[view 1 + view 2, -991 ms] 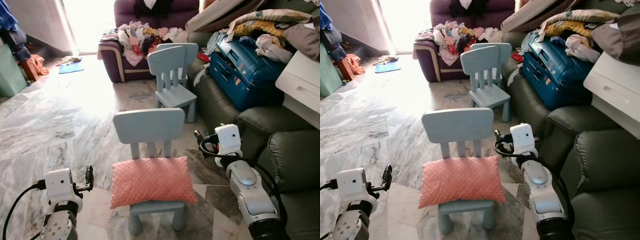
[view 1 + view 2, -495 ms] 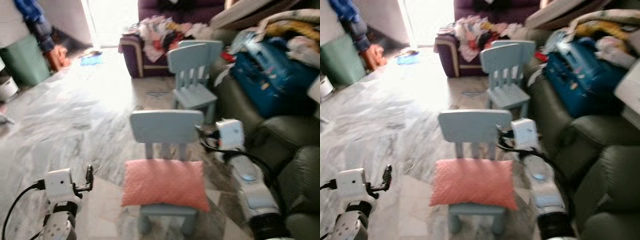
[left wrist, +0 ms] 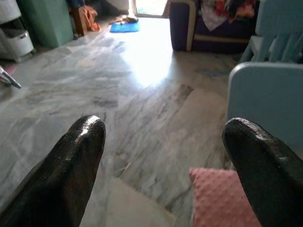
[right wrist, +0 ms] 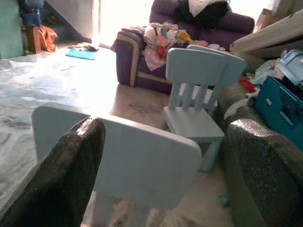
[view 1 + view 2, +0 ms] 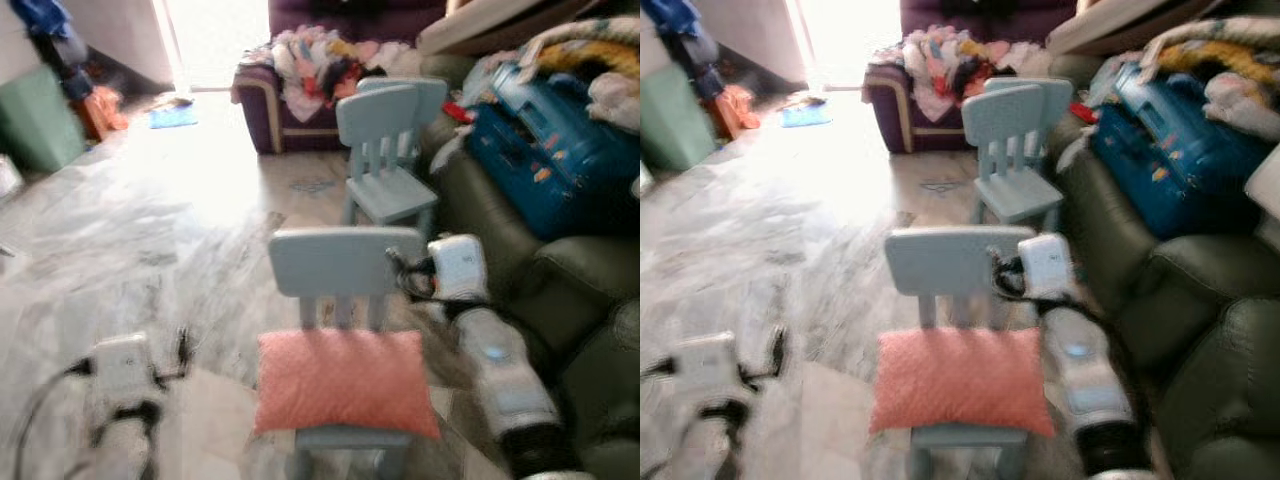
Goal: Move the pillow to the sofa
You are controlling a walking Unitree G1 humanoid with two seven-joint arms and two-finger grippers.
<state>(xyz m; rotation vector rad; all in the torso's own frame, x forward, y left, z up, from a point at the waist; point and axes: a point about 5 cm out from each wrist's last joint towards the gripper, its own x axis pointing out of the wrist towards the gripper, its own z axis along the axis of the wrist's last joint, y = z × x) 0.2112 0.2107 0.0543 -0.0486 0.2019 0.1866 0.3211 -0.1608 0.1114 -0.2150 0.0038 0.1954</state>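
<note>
**Q:** Where does the pillow [image 5: 345, 380] lie?

**A:** Flat on the seat of the near blue chair [image 5: 345, 262], against the slats of its back; nothing grips it. A second blue chair [image 5: 385, 150] stands farther off, and beyond it a purple sofa [image 5: 940, 70] heaped with clothes. A dark green sofa [image 5: 1160, 290] runs along the robot's right, bearing a blue suitcase [image 5: 545, 150].

**Q:** How do the grippers stand?

**A:** The left gripper [image 3: 165, 156] is low, to the left of the chair, fingers wide apart and empty; the pillow's corner shows between them. The right gripper [image 4: 163, 151] is raised beside the chair back, fingers likewise spread, nothing held.

**Q:** Which step is in hand?

**A:** Judged from the blurred head views, the approach; the grasp is not yet begun. The next move calls for both grippers to descend to the pillow's two ends, close on the soft fabric, then lift and carry it to a sofa.
</note>
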